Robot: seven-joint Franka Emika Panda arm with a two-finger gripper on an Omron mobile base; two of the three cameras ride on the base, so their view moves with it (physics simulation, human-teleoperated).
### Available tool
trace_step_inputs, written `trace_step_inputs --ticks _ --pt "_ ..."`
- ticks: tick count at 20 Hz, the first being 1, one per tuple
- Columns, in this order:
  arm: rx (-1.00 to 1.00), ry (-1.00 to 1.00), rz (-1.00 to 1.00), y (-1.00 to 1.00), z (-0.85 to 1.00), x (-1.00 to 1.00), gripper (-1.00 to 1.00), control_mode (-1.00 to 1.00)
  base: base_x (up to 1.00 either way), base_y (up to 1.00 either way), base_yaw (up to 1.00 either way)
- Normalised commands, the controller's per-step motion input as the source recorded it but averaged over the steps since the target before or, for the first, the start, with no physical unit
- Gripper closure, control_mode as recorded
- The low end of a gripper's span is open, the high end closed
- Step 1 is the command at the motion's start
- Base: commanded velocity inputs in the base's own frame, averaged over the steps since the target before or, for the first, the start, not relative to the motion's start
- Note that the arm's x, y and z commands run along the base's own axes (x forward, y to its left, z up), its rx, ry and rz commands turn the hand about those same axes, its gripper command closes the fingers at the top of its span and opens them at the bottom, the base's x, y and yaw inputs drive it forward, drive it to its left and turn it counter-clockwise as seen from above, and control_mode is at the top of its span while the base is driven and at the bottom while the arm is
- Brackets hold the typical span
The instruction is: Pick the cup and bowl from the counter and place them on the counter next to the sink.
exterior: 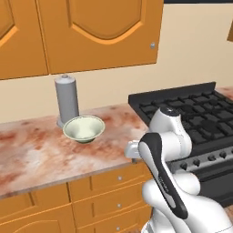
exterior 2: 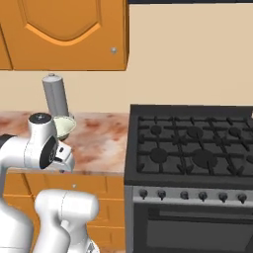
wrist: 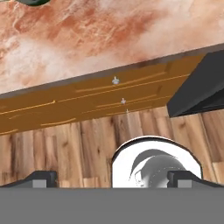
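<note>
The pale cream-green bowl [exterior: 84, 129] stands upright on the reddish marbled counter [exterior: 32, 150], just in front of a tall grey canister. In the right base view the bowl [exterior 2: 64, 126] is partly hidden behind my arm. My gripper [wrist: 112, 180] hangs over the counter's front edge, nearer than the bowl and to its right. It is open, its two dark fingertips [wrist: 41, 178] standing far apart with nothing between them. The hand view looks down on the counter edge [wrist: 109, 70] and the drawer fronts below it. The cup and the sink are out of view.
The grey canister [exterior: 67, 101] stands behind the bowl against the wall. A black stove [exterior: 191, 113] adjoins the counter on the right. Orange wall cabinets [exterior: 100, 32] hang above. Orange drawers [wrist: 87, 96] and a wooden floor [wrist: 78, 144] lie below the counter edge.
</note>
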Motion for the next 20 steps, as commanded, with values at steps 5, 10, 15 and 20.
trace_step_inputs --ticks 5,10,15,20 --pt "0.00 0.00 0.00 0.00 0.00 0.00 -1.00 1.00 0.40 0.59 0.00" --pt "0.00 0.00 0.00 0.00 0.00 0.00 -1.00 1.00 0.02 0.28 0.00" --pt "0.00 0.00 0.00 0.00 0.00 0.00 -1.00 1.00 0.00 0.00 0.00" --pt "0.00 0.00 0.00 0.02 -0.04 0.03 -1.00 -1.00 0.00 0.00 0.00"
